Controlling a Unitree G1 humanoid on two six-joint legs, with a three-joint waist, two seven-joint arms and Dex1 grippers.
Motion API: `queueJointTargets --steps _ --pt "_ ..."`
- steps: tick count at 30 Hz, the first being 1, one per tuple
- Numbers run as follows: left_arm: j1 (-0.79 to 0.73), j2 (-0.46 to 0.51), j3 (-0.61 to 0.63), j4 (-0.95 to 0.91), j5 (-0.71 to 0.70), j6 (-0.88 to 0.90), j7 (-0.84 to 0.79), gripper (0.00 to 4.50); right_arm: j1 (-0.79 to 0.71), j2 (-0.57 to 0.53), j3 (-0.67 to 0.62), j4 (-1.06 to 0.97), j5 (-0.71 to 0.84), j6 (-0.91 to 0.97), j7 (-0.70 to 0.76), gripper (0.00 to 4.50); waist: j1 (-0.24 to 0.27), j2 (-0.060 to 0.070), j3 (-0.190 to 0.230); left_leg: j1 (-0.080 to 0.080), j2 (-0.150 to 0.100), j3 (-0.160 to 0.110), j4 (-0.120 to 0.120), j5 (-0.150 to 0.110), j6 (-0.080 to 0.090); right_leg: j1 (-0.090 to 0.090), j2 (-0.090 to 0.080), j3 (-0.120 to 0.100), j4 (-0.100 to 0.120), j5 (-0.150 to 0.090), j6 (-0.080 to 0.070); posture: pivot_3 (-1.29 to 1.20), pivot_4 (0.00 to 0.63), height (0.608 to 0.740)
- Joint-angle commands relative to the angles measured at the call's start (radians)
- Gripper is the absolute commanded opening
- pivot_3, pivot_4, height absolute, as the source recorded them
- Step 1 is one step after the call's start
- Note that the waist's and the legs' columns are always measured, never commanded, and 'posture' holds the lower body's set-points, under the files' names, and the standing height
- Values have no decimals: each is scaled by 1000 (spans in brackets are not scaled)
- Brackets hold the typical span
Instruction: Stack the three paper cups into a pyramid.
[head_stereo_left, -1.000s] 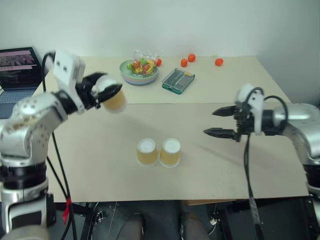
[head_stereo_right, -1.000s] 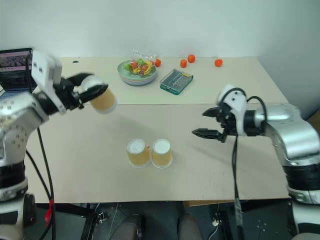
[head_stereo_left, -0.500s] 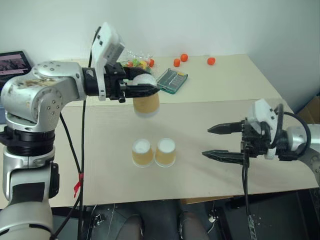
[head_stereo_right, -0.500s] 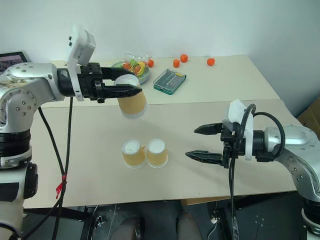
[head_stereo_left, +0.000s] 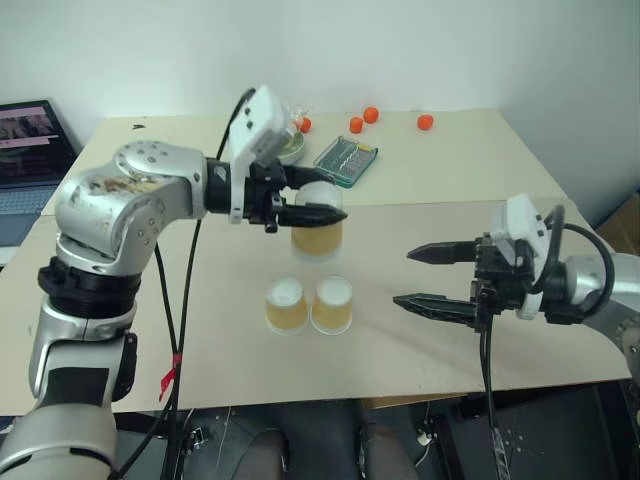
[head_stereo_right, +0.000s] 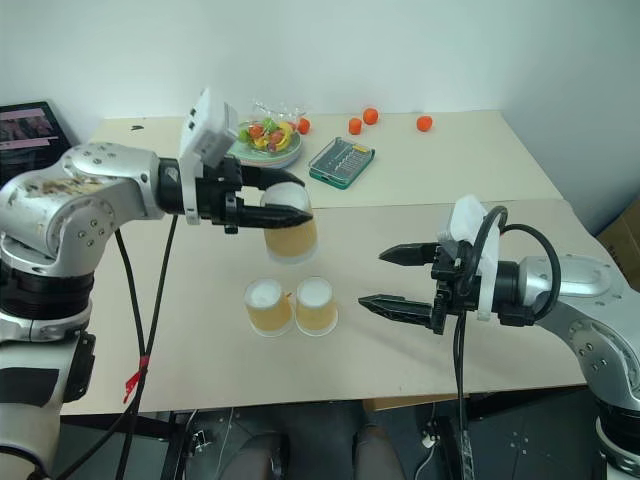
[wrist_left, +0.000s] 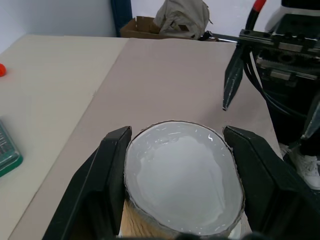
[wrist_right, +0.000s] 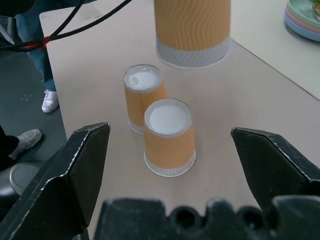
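Three paper cups (head_stereo_left: 308, 304), one aloft

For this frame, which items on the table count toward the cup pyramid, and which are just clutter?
Part of the job:
- held paper cup, upside down in the left claw
- two paper cups standing side by side, upside down
- right claw, open, empty

Lying about:
- plate of fruit
- green tray
- three small orange fruits
- laptop

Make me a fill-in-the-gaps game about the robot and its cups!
The left hand holds one paper ____.
On the table, ____ cups stand upside down, side by side.
The right hand is ____ and holds nothing.
The held cup hangs ____ the two on the table.

Missing words: cup; two; open; above
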Motion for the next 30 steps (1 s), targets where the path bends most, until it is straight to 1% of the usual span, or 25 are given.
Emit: queueJointTargets --steps 1,10,23,29,30 --pt "1 -7 31 -52 -12 10 33 2518 -10 -7 -8 -7 -13 -34 -14 4500 0 0 0 0 0 0 0 0 0 1 0 0 0 0 0 0 150 740" --pt "86 28 18 -146 -24 21 16 2518 -27 -10 17 18 -39 -49 -10 4500 0 0 0 0 0 0 0 0 0 0 0 0 0 0 0 0 150 740" --pt "213 7 -3 -145 36 -63 43 2518 -57 -21 27 33 -48 -45 -18 4500 1 0 0 1 0 0 0 0 0 1 0 0 0 0 0 0 150 740" --pt "238 -12 14 -159 10 -47 58 2518 -71 -28 33 44 -57 -42 -17 4500 5 0 0 1 0 0 0 0 0 1 0 0 0 0 0 0 150 740" --pt "238 -14 18 -162 4 -42 61 3004 -72 -29 33 46 -59 -42 -16 4500 5 0 0 1 0 0 0 0 0 1 0 0 0 0 0 0 150 740"
